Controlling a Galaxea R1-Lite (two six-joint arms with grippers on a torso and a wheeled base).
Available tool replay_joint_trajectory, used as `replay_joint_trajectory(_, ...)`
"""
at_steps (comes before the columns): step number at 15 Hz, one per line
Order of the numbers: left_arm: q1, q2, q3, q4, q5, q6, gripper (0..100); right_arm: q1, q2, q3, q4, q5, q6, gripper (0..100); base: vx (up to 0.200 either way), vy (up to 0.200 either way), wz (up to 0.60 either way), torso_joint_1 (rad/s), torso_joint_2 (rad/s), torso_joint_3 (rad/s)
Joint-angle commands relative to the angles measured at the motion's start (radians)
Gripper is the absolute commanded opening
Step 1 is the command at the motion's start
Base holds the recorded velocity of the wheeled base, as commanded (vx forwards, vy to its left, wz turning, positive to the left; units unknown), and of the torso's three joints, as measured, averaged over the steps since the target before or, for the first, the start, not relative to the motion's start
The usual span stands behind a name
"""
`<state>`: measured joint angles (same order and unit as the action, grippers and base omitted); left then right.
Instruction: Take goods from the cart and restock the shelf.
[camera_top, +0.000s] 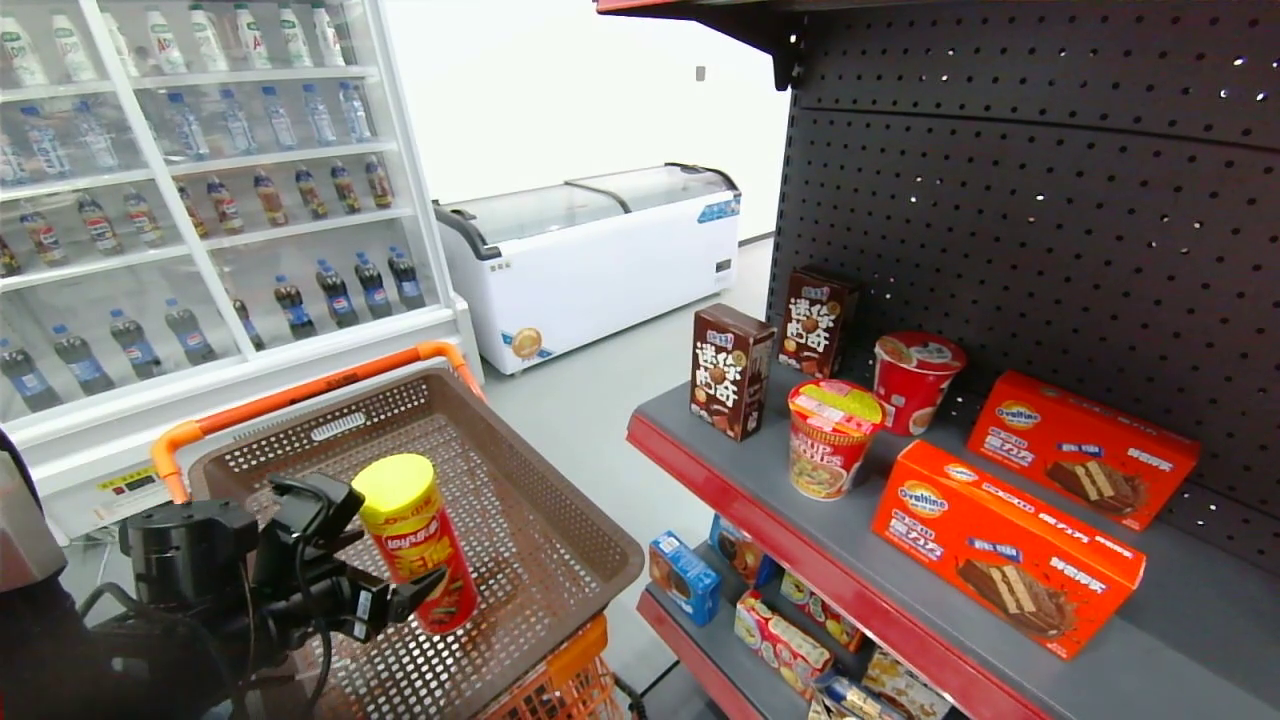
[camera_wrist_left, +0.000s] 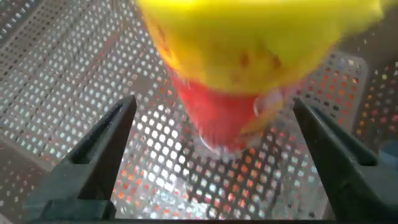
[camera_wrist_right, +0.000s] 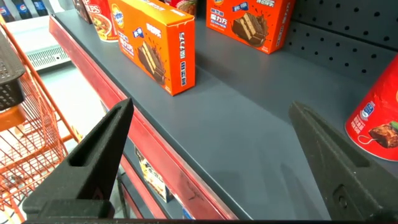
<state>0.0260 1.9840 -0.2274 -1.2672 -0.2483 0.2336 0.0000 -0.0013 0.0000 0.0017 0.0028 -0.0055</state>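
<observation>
Head view, lower left: can (camera_top: 415, 540) in basket (camera_top: 560, 520), partly hidden by left gripper (camera_wrist_left: 214, 106), jaws spread either side; right gripper (camera_wrist_right: 211, 106) spread over shelf (camera_wrist_right: 249, 130), tub (camera_wrist_right: 379, 121) cut off at right edge.

wall (camera_top: 560, 90) – white | floor (camera_top: 590, 410) – grey | drinks fridge (camera_top: 200, 180) | chest freezer (camera_top: 600, 270)

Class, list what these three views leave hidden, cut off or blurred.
Left wrist view: the label on the chip can, blurred close to the camera.
Right wrist view: the red tub, cut by the picture edge.
Head view: lower-shelf goods, partly hidden under the upper shelf and cut by the edge.
</observation>
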Motion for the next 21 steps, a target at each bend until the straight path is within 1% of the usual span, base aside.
replay_joint_trajectory(1, -0.015, 0.030, -0.039, 0.002, 0.000, -0.007, 100, 0.000, 0.001, 0.000, 0.000, 0.000, -0.001, 100, 0.000, 0.000, 0.00, 0.000, 0.00, 0.000)
replay_joint_trajectory(2, -0.021, 0.050, -0.058, 0.002, 0.001, -0.007, 100, 0.000, 0.001, 0.000, 0.000, 0.000, -0.001, 100, 0.000, 0.000, 0.00, 0.000, 0.00, 0.000)
replay_joint_trajectory(5, -0.046, 0.068, -0.070, 0.003, 0.001, -0.013, 100, 0.000, 0.001, 0.000, 0.000, 0.000, -0.001, 100, 0.000, 0.000, 0.00, 0.000, 0.00, 0.000)
replay_joint_trajectory(6, -0.051, 0.078, -0.075, 0.003, 0.000, -0.025, 100, 0.000, 0.001, 0.000, 0.000, 0.000, -0.001, 100, 0.000, 0.000, 0.00, 0.000, 0.00, 0.000)
replay_joint_trajectory(8, -0.064, 0.085, -0.081, -0.009, 0.003, -0.065, 100, 0.000, 0.001, 0.000, 0.000, 0.000, -0.001, 100, 0.000, 0.000, 0.00, 0.000, 0.00, 0.000)
replay_joint_trajectory(9, -0.064, 0.087, -0.092, -0.009, 0.003, -0.069, 0, 0.000, 0.001, 0.000, 0.000, 0.000, -0.001, 100, 0.000, 0.000, 0.00, 0.000, 0.00, 0.000)
replay_joint_trajectory(11, -0.064, 0.085, -0.099, -0.001, 0.004, -0.071, 0, 0.000, 0.001, 0.000, 0.000, 0.000, -0.001, 100, 0.000, 0.000, 0.00, 0.000, 0.00, 0.000)
replay_joint_trajectory(14, -0.066, 0.061, -0.078, -0.009, 0.004, -0.062, 0, 0.000, 0.001, 0.000, 0.000, 0.000, -0.001, 100, 0.000, 0.000, 0.00, 0.000, 0.00, 0.000)
replay_joint_trajectory(16, -0.066, -0.021, -0.066, 0.005, 0.044, -0.059, 0, 0.000, 0.001, 0.000, 0.000, 0.000, -0.001, 100, 0.000, 0.000, 0.00, 0.000, 0.00, 0.000)
replay_joint_trajectory(17, -0.064, -0.111, -0.061, 0.012, 0.087, -0.059, 0, 0.000, 0.001, 0.000, 0.000, 0.000, -0.001, 100, 0.000, 0.000, 0.00, 0.000, 0.00, 0.000)
replay_joint_trajectory(18, -0.063, -0.177, -0.058, 0.057, 0.113, -0.059, 0, 0.000, 0.001, 0.000, 0.000, 0.000, -0.001, 100, 0.000, 0.000, 0.00, 0.000, 0.00, 0.000)
replay_joint_trajectory(21, -0.060, -0.413, -0.059, 0.221, 0.123, -0.077, 0, 0.000, 0.001, 0.000, 0.000, 0.000, -0.001, 100, 0.000, 0.000, 0.00, 0.000, 0.00, 0.000)
